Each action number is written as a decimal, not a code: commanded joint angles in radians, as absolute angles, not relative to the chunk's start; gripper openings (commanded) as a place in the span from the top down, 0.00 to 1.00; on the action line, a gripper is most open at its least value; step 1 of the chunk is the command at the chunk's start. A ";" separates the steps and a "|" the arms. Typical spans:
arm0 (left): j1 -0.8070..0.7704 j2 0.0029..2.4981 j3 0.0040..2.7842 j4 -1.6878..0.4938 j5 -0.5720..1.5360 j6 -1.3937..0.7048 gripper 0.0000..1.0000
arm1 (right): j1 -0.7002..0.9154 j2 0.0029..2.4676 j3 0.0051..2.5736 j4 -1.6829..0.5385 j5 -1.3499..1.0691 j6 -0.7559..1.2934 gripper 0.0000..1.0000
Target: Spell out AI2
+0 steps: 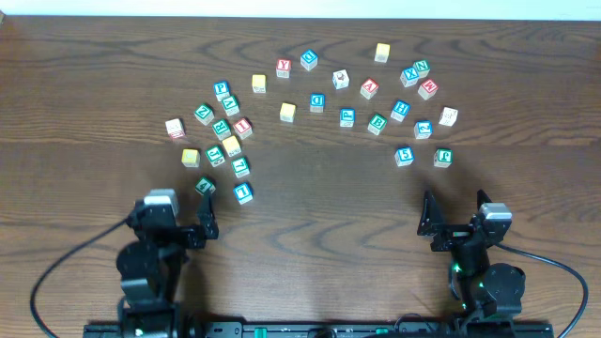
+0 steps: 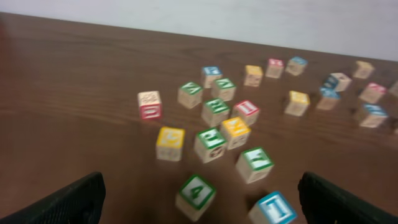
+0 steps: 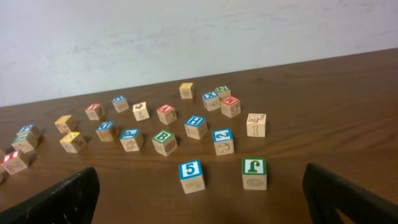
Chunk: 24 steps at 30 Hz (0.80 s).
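The red "A" cube (image 1: 370, 89) lies at the back right of centre; it also shows in the right wrist view (image 3: 165, 112). The red "I" cube (image 1: 243, 127) sits in the left cluster and shows in the left wrist view (image 2: 247, 111). The blue "2" cube (image 1: 423, 130) lies on the right, also in the right wrist view (image 3: 222, 139). My left gripper (image 1: 178, 223) (image 2: 199, 198) is open and empty near the front edge, below the left cluster. My right gripper (image 1: 457, 222) (image 3: 199, 196) is open and empty, in front of the right cubes.
Several other letter and number cubes lie in an arc across the table. A blue "1" cube (image 1: 243, 192) and a green "4" cube (image 1: 206, 186) lie nearest my left gripper. A blue "5" cube (image 1: 404, 156) and a green cube (image 1: 443, 158) lie nearest my right one. A red "Y" cube (image 1: 284, 67) is at the back.
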State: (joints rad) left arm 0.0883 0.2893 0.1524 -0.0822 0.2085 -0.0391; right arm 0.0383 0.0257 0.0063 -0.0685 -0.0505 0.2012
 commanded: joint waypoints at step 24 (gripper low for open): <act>0.088 0.914 0.872 -0.549 0.457 -0.054 0.02 | 0.033 0.020 0.006 -0.072 -0.055 0.212 0.01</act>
